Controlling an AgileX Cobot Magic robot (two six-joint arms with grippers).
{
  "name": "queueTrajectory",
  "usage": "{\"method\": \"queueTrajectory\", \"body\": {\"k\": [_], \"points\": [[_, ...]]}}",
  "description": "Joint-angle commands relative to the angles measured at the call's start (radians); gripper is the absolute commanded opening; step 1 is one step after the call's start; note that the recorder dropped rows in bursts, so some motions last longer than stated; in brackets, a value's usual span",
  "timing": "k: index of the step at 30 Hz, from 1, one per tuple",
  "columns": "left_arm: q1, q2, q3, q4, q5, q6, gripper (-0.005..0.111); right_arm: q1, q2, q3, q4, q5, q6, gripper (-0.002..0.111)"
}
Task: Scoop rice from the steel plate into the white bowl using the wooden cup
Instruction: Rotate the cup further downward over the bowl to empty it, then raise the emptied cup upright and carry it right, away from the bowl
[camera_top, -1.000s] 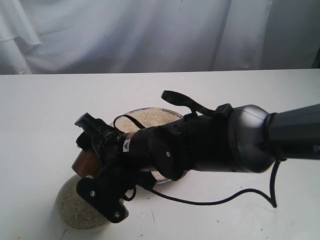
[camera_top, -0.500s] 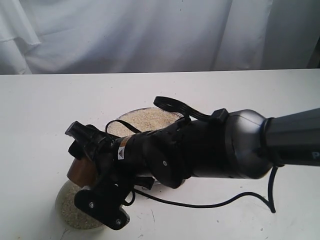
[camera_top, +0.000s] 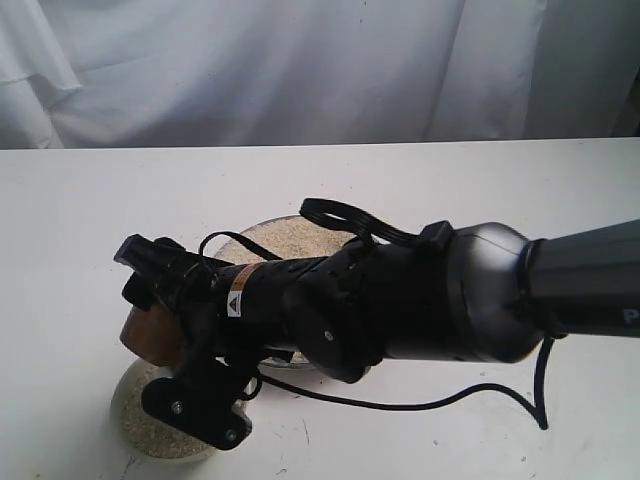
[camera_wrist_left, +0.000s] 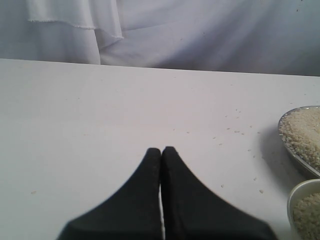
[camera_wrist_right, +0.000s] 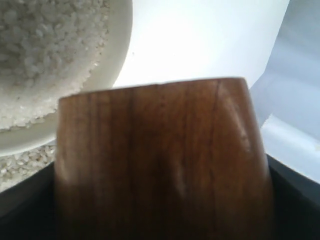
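Above the table (camera_top: 80, 220), the wooden cup (camera_top: 148, 336) lies sideways, pointing left.

High exterior view; both wrist cameras share the white bowl (camera_wrist_right: 117, 52).

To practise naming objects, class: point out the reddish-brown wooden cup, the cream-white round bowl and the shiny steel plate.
reddish-brown wooden cup (camera_wrist_right: 160, 160): right wrist view, on its side wall.
cream-white round bowl (camera_wrist_right: 112, 55): right wrist view, on its inner wall.
shiny steel plate (camera_wrist_left: 294, 157): left wrist view, on its rim.

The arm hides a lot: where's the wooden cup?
Exterior view, lower left: wooden cup gripped in the right arm's fingers, next to the white bowl.
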Motion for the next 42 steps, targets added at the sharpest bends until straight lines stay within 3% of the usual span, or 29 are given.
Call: {"method": "queueTrajectory", "body": {"k": [1, 13, 18, 25, 35, 42], "points": [[-0.003, -0.004, 0.005, 0.001, -0.014, 0.000, 0.000, 0.001, -0.011, -0.002, -0.017, -0.033, -0.002, 0.000], [-0.003, -0.004, 0.005, 0.001, -0.014, 0.000, 0.000, 0.001, -0.024, 0.000, 0.050, 0.086, 0.006, 0.000], [-0.003, -0.004, 0.005, 0.001, -0.014, 0.000, 0.000, 0.001, -0.031, 0.000, 0.198, 0.070, 0.081, 0.000], [-0.003, -0.004, 0.005, 0.001, -0.014, 0.000, 0.000, -0.007, -0.149, -0.002, 0.544, 0.078, 0.159, 0.000], [-0.003, -0.004, 0.005, 0.001, -0.014, 0.000, 0.000, -0.058, -0.273, -0.002, 0.892, 0.087, 0.188, 0.000], [-0.003, -0.004, 0.005, 0.001, -0.014, 0.000, 0.000, -0.115, -0.342, 0.009, 1.306, 0.087, 0.191, 0.000]]}}
